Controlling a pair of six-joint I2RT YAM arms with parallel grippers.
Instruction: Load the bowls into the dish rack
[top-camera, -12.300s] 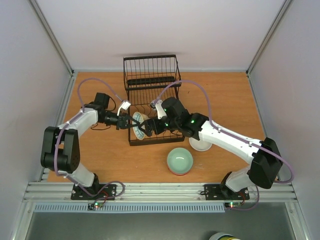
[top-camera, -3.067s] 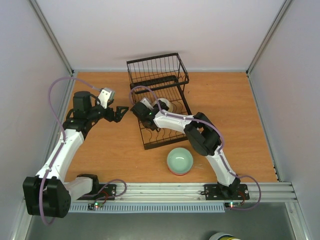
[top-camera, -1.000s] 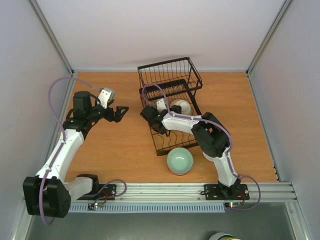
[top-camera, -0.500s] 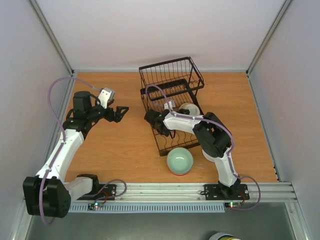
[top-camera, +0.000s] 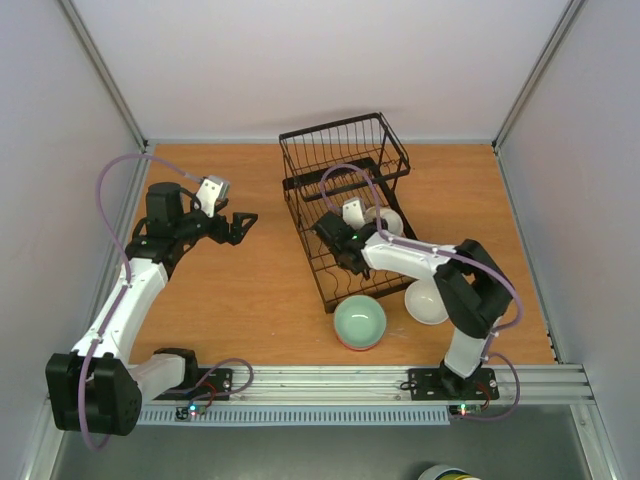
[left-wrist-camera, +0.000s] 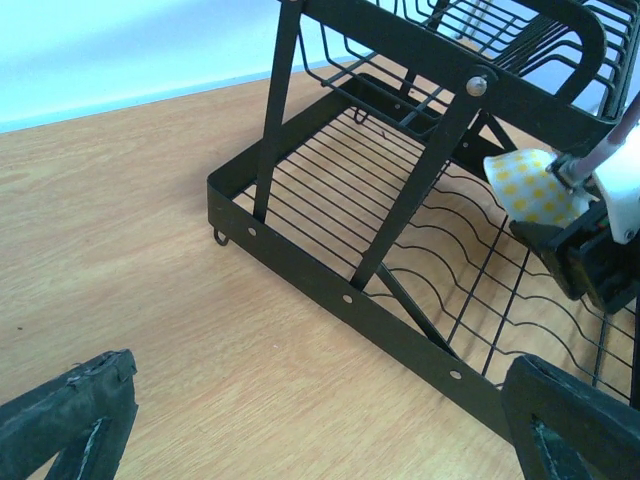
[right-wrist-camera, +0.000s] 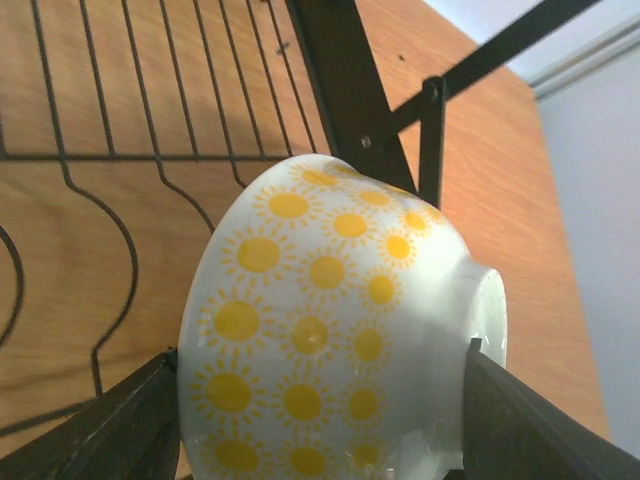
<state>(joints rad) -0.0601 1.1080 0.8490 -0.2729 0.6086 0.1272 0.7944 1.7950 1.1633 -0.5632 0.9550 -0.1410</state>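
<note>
The black wire dish rack (top-camera: 350, 160) stands askew at the middle of the table. Inside it my right gripper (right-wrist-camera: 322, 425) is shut on a white bowl with yellow sun spots (right-wrist-camera: 330, 320), its fingers on the bowl's rim and foot; from above that bowl (top-camera: 388, 222) lies low among the tines. A pale green bowl (top-camera: 360, 322) rests against the rack's near corner, a plain white bowl (top-camera: 427, 302) to its right. My left gripper (top-camera: 240, 225) hangs open and empty left of the rack. The left wrist view shows the rack's frame (left-wrist-camera: 400, 310) and the sun bowl (left-wrist-camera: 535, 188).
The rack's upright basket section (top-camera: 340, 145) rises at its far end. The right arm's forearm (top-camera: 420, 258) crosses the rack's right side, its cable (top-camera: 345, 172) looping over the basket. Walls close the table on three sides.
The rack has slid and turned a little to the right. The right arm's elbow swung right with the bowl now held, uncovering the plain white bowl. The left arm has drawn back to the left, its gripper now open.
</note>
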